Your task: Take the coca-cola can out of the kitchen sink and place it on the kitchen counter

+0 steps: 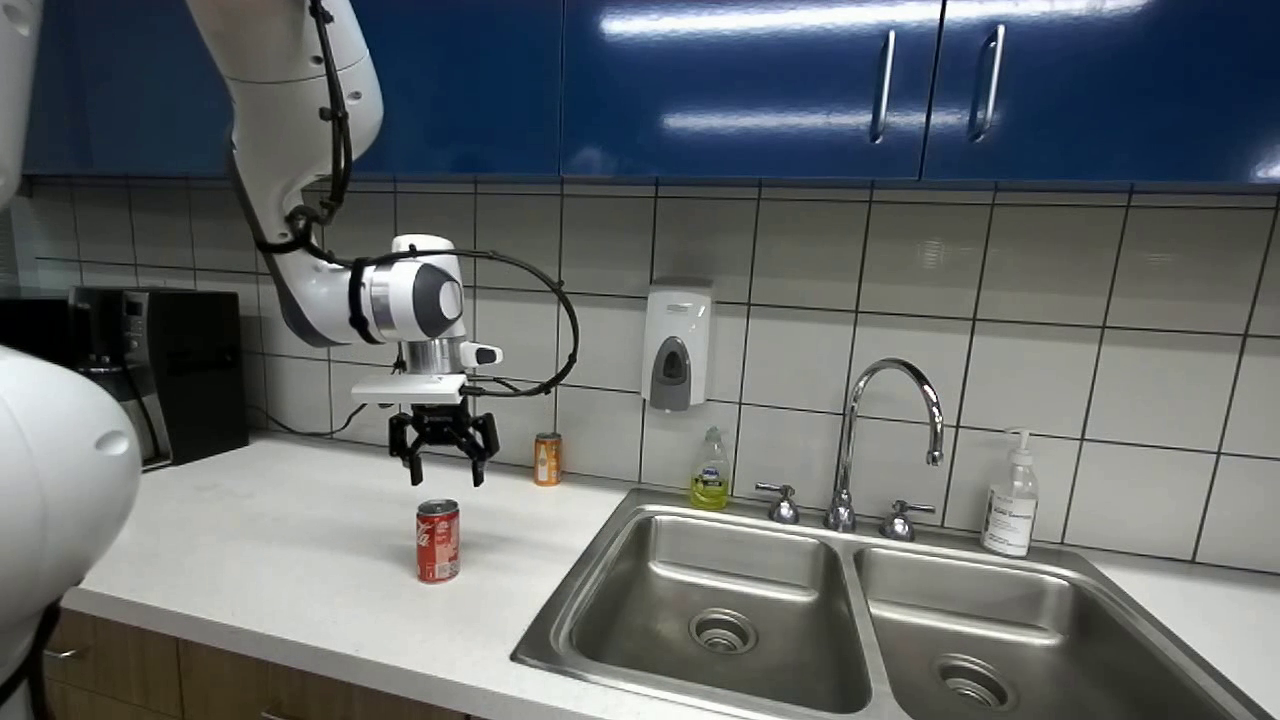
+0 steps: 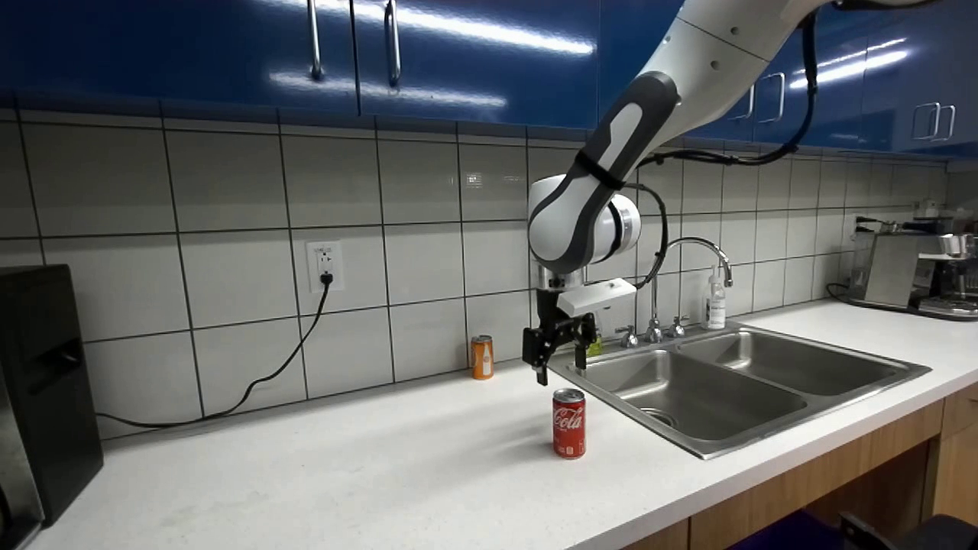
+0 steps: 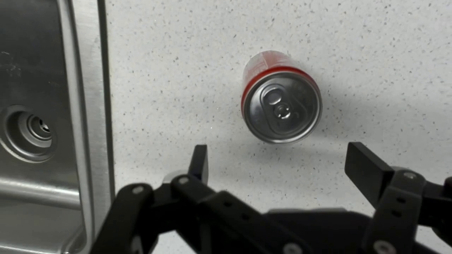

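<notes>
In an exterior view your gripper, jaws spread wide, partly hides the soap bottle. In an exterior view the kitchen sink is cut off at near right, and the coca-cola can shows lettering turned left, partly out of sight. Below your gripper, it stands on the kitchen counter left of the sink, long axis vertical, silvery top up.

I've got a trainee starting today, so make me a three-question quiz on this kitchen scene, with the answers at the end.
1. True or false: the coca-cola can stands upright on the kitchen counter.
2. The claw is: a) shut on the can; b) open, holding nothing; c) shut and empty.
3. Fill in: in the wrist view, the kitchen sink shows along the ____ edge.
Key: 1 true; 2 b; 3 left.
</notes>
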Robot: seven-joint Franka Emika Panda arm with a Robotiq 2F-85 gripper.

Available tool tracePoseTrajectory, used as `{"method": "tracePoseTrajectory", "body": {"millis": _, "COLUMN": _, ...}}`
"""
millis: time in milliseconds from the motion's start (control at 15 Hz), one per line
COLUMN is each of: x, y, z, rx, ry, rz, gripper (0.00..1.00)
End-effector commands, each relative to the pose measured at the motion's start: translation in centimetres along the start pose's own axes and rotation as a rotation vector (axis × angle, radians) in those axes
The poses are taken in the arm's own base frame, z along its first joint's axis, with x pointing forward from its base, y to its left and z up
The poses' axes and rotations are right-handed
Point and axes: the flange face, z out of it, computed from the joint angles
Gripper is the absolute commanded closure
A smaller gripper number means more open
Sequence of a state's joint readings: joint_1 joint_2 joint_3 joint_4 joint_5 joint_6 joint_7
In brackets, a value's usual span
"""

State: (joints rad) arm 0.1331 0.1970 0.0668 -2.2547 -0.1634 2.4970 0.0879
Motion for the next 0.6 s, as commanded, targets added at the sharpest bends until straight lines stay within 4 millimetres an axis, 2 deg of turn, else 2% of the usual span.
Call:
{"method": "tracePoseTrajectory", "body": {"millis": 0, "x": -1.7, "y": 0.9, "z": -2.6, "rx": -0.021, "ry": 0.023, "rz": 0.030, "gripper": 0.00}}
{"method": "tracePoseTrajectory", "body": {"millis": 200, "x": -3.4, "y": 1.6, "z": -3.5, "rx": -0.018, "ry": 0.025, "rz": 0.055, "gripper": 0.00}}
{"method": "tracePoseTrajectory", "body": {"millis": 533, "x": -6.9, "y": 2.7, "z": -3.8, "rx": -0.011, "ry": 0.011, "rz": 0.104, "gripper": 0.00}}
